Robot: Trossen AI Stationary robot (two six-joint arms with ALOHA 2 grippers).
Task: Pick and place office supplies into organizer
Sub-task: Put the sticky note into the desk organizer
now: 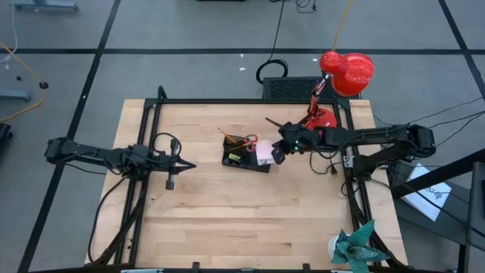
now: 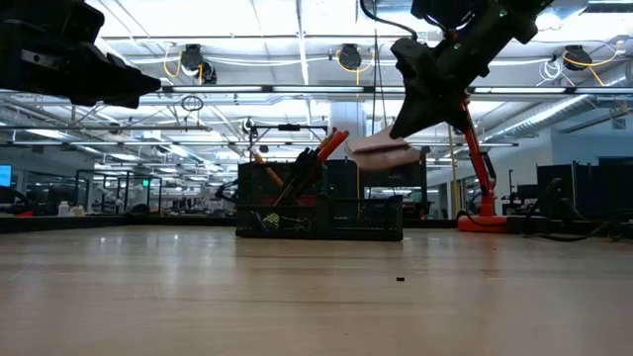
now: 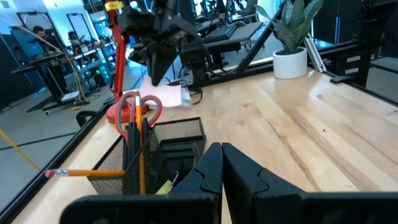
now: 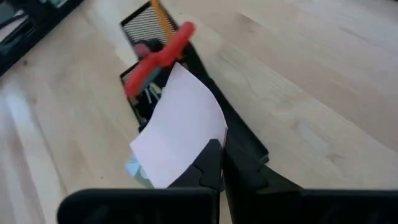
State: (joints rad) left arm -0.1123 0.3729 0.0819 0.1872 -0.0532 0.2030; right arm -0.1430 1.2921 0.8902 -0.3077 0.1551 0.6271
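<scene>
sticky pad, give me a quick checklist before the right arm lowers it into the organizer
1. Grip: right gripper shut on the pink sticky-note pad: ok.
2. Pad clear of the table, held in the air: ok.
3. Pad over the organizer, at its right end: ok.
4. Free compartment under the pad: cannot tell.
5. Scissors stand apart from the pad: ok.
6. Left gripper off to the organizer's left: ok.

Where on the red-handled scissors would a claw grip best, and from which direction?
By the red handle loops, from above. The scissors stand blades-down in the organizer's tall mesh section, so only the loops stick out clear of the pencils.
</scene>
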